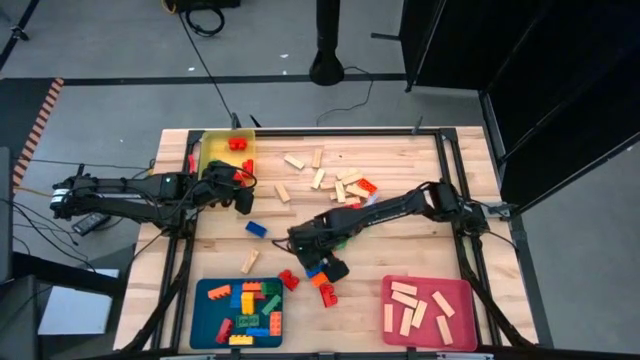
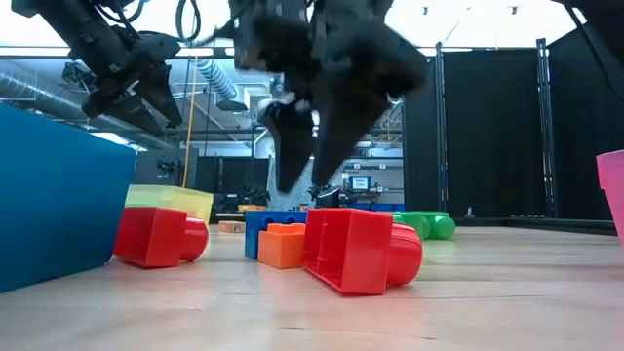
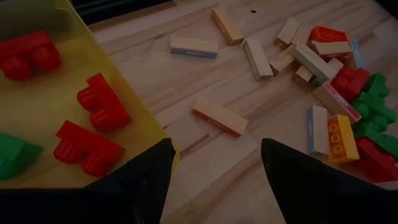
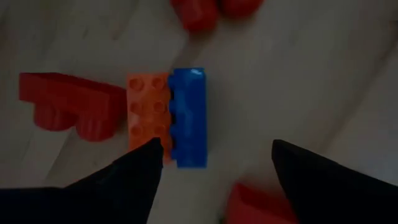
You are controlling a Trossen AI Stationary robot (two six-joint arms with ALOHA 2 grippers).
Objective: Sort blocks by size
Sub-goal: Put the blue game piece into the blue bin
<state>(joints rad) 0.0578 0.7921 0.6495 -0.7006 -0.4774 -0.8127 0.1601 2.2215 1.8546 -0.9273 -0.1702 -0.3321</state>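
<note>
Hovering with fingers spread wide and empty, the right gripper [image 4: 211, 171] sits above an orange brick [image 4: 148, 113] and blue brick [image 4: 188, 117] lying side by side — the orange one just ahead of one fingertip [image 4: 140, 168]. The left gripper [image 3: 214, 168], also open and empty, hangs beside the yellow tray [image 3: 134, 102] — a wooden bar [image 3: 219, 117] lies just beyond its fingertips.

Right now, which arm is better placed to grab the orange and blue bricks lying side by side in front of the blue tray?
The right. Its open gripper hangs directly over the orange brick and blue brick, while the left gripper is open far off beside the yellow tray.
</note>
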